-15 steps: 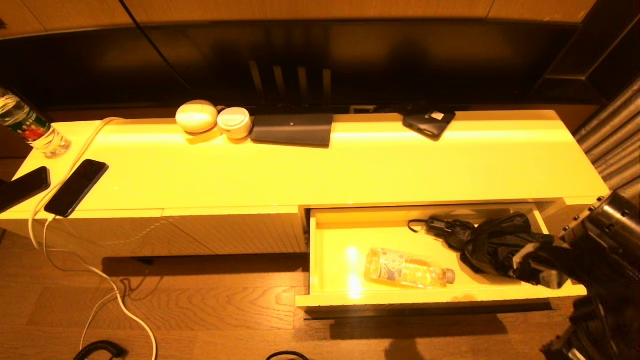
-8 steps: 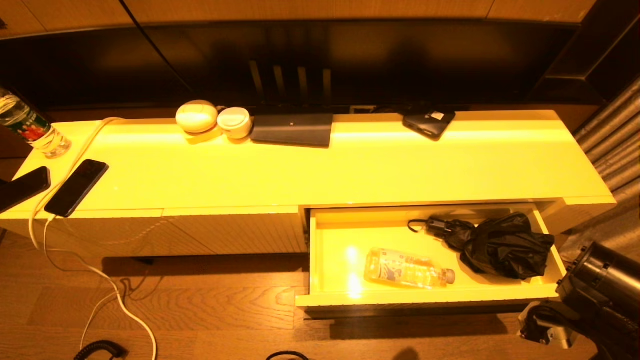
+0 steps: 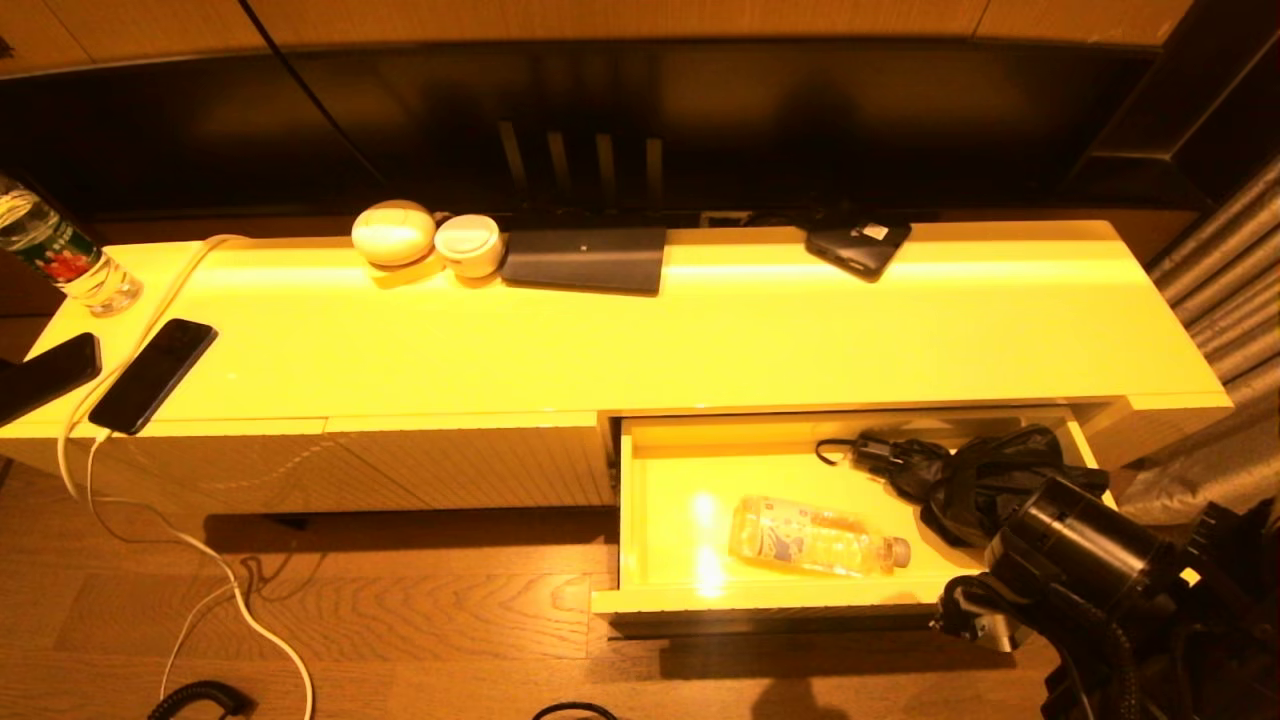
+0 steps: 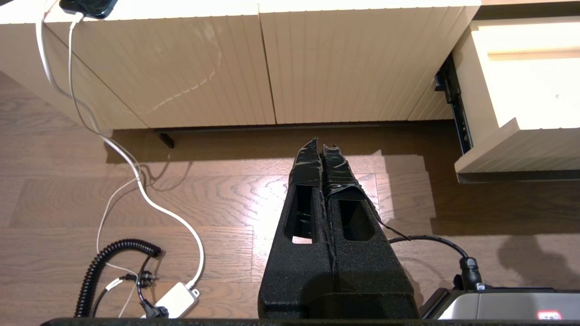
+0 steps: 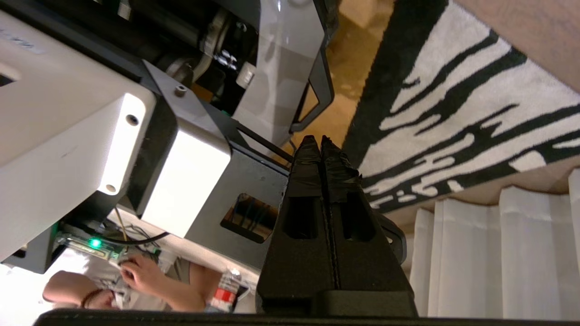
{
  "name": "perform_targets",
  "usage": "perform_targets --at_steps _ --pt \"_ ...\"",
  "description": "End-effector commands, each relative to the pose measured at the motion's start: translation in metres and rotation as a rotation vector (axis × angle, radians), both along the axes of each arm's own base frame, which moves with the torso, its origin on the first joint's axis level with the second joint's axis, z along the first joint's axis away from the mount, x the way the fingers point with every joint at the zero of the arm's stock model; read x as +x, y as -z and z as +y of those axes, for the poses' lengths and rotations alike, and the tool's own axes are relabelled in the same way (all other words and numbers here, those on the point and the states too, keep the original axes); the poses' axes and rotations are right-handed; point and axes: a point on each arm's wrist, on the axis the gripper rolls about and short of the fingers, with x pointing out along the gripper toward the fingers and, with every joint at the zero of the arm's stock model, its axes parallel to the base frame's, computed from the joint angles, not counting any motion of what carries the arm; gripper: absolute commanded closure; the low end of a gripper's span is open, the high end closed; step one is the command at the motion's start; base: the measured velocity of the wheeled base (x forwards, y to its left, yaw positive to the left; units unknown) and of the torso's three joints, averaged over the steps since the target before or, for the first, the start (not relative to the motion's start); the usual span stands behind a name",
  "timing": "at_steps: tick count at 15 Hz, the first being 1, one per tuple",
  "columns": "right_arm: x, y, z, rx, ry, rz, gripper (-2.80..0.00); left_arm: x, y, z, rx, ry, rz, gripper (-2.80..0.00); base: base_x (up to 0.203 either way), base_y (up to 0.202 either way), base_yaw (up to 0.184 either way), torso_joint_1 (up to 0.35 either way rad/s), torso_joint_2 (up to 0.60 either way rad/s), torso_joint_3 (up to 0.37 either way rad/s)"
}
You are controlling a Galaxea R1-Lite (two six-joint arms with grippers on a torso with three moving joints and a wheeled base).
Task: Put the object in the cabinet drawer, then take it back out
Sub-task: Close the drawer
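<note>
The cabinet drawer (image 3: 660, 470) stands pulled open at the cabinet's right, its ribbed front (image 4: 521, 149) also showing in the left wrist view. Inside lie a clear plastic bottle (image 3: 815, 538) on its side and a folded black umbrella (image 3: 975, 480) at the right end. My right arm (image 3: 1075, 545) hangs in front of the drawer's right front corner and covers part of the umbrella. The right gripper (image 5: 321, 140) is shut and empty, facing my own base and a rug. My left gripper (image 4: 322, 145) is shut and empty over the wooden floor, left of the drawer.
On the cabinet top (image 3: 700, 340) lie two phones (image 3: 150, 375), a water bottle (image 3: 60, 260), two round white items (image 3: 430, 238), a dark flat box (image 3: 585, 258) and a black device (image 3: 858, 245). White cables (image 4: 136, 172) trail across the floor. A striped rug (image 5: 453, 108) and a curtain (image 5: 498, 253) are near.
My right arm drew back out of the drawer from the umbrella, dropped low at the right, then swung left before the drawer's right corner. Umbrella and bottle stayed put.
</note>
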Motion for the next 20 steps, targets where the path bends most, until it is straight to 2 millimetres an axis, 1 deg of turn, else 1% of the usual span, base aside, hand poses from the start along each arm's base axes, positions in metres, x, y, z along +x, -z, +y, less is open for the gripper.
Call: perform_targets --at_steps 1,5,7,10,13,18,20 --pt "0.009 0.016 0.006 -0.042 0.000 0.058 0.00 0.000 0.000 0.000 0.000 0.000 0.001 0.00 0.000 0.000 0.000 0.000 0.00 0.000" --pt "0.018 0.026 0.013 -0.043 -0.005 0.052 0.00 0.000 0.000 0.000 0.000 0.000 0.001 0.00 0.000 0.000 0.000 0.000 0.00 0.000" --pt "0.021 0.030 0.014 -0.084 0.001 0.025 0.00 0.000 0.000 0.000 0.000 0.000 0.001 0.00 0.000 0.000 0.000 0.000 0.00 0.000" --pt "0.024 0.033 0.015 -0.092 0.005 -0.013 0.00 0.000 0.000 0.000 0.000 0.000 0.001 0.00 0.000 0.000 0.000 0.000 0.00 0.000" --pt "0.029 0.039 0.016 -0.138 0.019 -0.085 0.00 0.000 0.000 0.000 0.000 0.000 0.001 0.00 0.000 0.000 0.000 0.000 0.00 0.000" --pt "0.039 0.039 0.022 -0.106 0.047 -0.220 0.00 0.000 0.000 0.000 0.000 0.000 0.001 0.00 0.000 0.000 0.000 0.000 0.00 0.000" --pt "0.042 0.043 0.023 -0.110 0.057 -0.263 0.00 0.000 0.000 0.000 0.000 0.000 0.001 0.00 0.000 0.000 0.000 0.000 0.00 0.000"
